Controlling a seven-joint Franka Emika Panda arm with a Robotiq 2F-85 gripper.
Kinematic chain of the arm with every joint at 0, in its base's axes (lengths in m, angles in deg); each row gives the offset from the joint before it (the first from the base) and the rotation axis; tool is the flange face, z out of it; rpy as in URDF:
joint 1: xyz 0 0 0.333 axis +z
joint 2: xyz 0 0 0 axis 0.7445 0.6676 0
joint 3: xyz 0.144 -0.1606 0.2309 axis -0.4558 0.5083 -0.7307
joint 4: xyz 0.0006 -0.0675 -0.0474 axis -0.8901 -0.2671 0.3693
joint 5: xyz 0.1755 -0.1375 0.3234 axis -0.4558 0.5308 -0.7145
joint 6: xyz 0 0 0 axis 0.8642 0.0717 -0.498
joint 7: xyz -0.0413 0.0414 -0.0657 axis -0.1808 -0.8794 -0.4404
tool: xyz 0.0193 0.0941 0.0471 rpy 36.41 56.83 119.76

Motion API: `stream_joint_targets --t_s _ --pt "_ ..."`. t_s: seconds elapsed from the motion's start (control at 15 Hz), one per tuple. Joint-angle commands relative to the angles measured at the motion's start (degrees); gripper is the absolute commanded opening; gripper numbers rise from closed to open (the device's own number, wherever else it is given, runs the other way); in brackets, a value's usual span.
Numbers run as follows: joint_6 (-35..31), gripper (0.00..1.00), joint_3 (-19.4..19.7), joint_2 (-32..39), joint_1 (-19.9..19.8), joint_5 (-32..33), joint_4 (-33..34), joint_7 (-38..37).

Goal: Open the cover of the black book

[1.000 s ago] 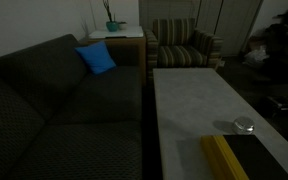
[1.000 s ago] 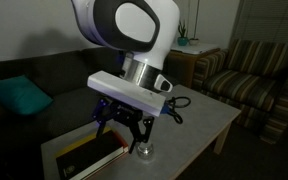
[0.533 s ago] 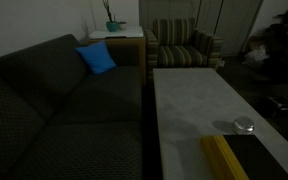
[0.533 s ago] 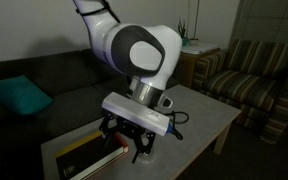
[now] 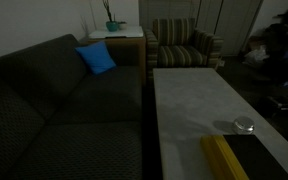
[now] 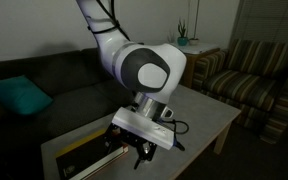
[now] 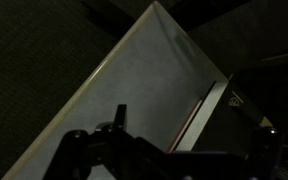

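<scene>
The black book lies flat at the near end of the grey table (image 5: 199, 95). In an exterior view its matte cover (image 5: 272, 160) shows with a yellow strip (image 5: 222, 158) along one side. It also shows in an exterior view (image 6: 82, 157) under the arm. My gripper (image 6: 134, 158) hangs well above the table, open and empty. In the wrist view the dark fingers (image 7: 192, 138) straddle the book's edge (image 7: 199, 105), where a pale page block and an orange-red line show beside the black cover (image 7: 239, 115).
A small round silver object (image 5: 244, 124) sits on the table just beyond the book. A dark sofa (image 5: 64, 110) with a blue cushion (image 5: 96, 58) runs along the table. A striped armchair (image 5: 184, 45) and side table stand behind.
The arm has come down and toward the book; my gripper is now lower, still well above the table, and hides the silver object in that exterior view. The book has not moved.
</scene>
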Motion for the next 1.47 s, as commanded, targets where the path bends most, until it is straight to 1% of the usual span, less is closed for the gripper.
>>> stream_joint_targets --t_s 0.0,0.2,0.33,0.53,0.6,0.67,0.8,0.93,1.0,1.07,1.4 --pt "0.5 1.00 0.2 1.0 1.5 0.9 1.4 -3.7" --pt "-1.4 1.00 -0.2 4.4 3.6 0.9 4.2 -8.8" --pt "-4.1 1.00 -1.1 6.8 4.3 0.6 5.6 -11.1" --pt "-7.7 1.00 -0.7 10.9 6.4 1.2 8.0 -17.5" --pt "-6.0 1.00 -1.0 12.1 6.4 1.7 9.2 -18.0" --pt "-6.1 1.00 -2.0 9.6 5.3 1.9 6.8 -16.9" --pt "-6.1 1.00 -2.0 11.7 5.7 2.3 8.3 -18.1" --pt "-6.0 1.00 -1.9 12.3 5.6 2.3 8.9 -18.2" --pt "-8.3 1.00 -0.4 12.4 7.7 2.9 8.9 -21.3" --pt "-10.0 1.00 0.1 12.8 8.5 3.5 8.9 -23.3" --pt "-20.7 1.00 1.5 15.8 11.0 5.6 8.9 -32.8"
